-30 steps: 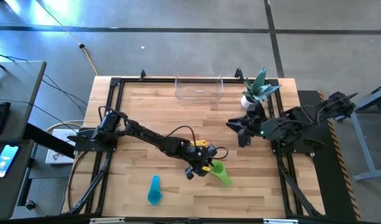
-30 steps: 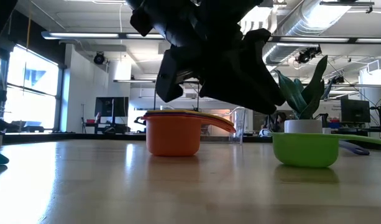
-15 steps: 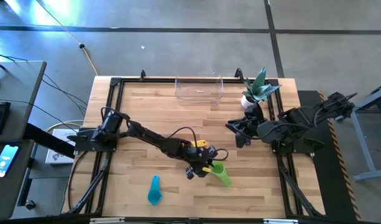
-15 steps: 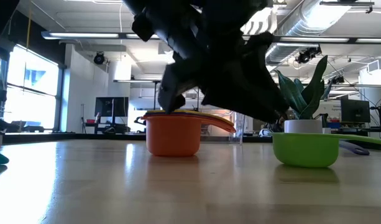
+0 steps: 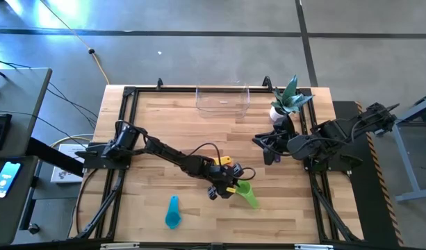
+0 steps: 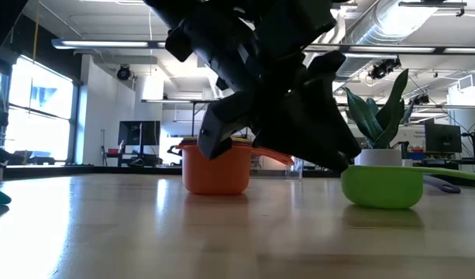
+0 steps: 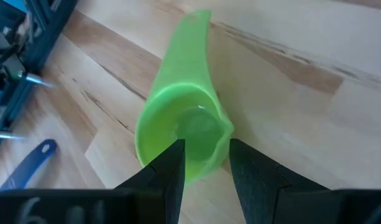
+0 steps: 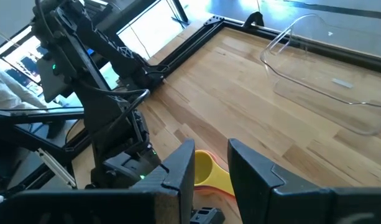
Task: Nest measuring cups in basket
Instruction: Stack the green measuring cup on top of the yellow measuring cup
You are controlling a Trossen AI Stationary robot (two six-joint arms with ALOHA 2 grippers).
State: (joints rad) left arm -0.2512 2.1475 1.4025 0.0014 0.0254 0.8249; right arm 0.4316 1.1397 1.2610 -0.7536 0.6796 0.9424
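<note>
left gripper (image 7: 204, 163) open, fingers straddling green cup (image 7: 181, 124) rim at table middle-front, your room: orange and yellow nested cups close behind | teal cup (image 5: 172, 212) near front edge | basket (image 5: 222, 98) at back edge, well apart | right gripper (image 5: 268, 148) waits by plant pot (image 5: 278, 111), jaws narrow gap, holding nothing

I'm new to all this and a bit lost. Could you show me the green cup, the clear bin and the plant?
green cup (image 7: 178, 134), left wrist view, inside of its bowl
clear bin (image 5: 222, 105), high view, its near wall
plant (image 5: 289, 94), high view, its leaves
</note>
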